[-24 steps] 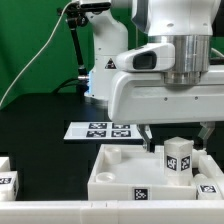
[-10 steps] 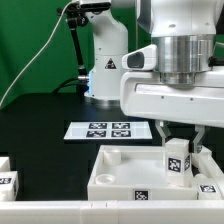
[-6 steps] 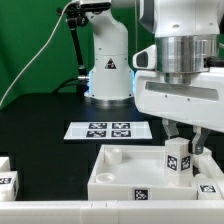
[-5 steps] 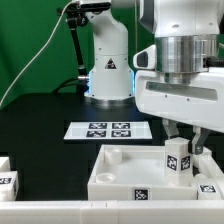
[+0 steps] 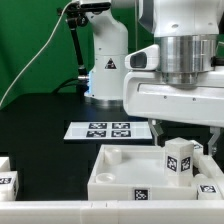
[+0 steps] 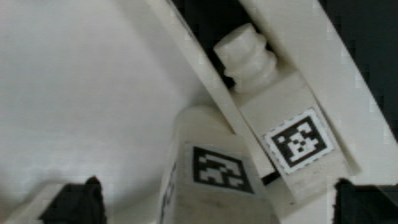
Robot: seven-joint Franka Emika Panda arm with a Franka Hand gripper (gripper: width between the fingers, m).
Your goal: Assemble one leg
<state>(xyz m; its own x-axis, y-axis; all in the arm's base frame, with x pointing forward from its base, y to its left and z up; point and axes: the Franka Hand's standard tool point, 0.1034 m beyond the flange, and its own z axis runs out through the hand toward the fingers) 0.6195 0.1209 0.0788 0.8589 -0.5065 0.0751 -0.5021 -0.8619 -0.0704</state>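
The leg (image 5: 179, 157) stands upright in the corner of the white tabletop (image 5: 118, 165) on the exterior view's right, with its tag facing the camera. It looks put there so its peg end can go into the corner hole — I think that is the step now. The end effector (image 5: 184, 132) hangs just above the leg. Its fingers (image 6: 71, 198) sit wide apart in the wrist view and hold nothing. The marker board (image 5: 110, 129) lies farther back on the dark counter (image 5: 40, 125). Another leg (image 5: 7, 182) waits at the left edge.
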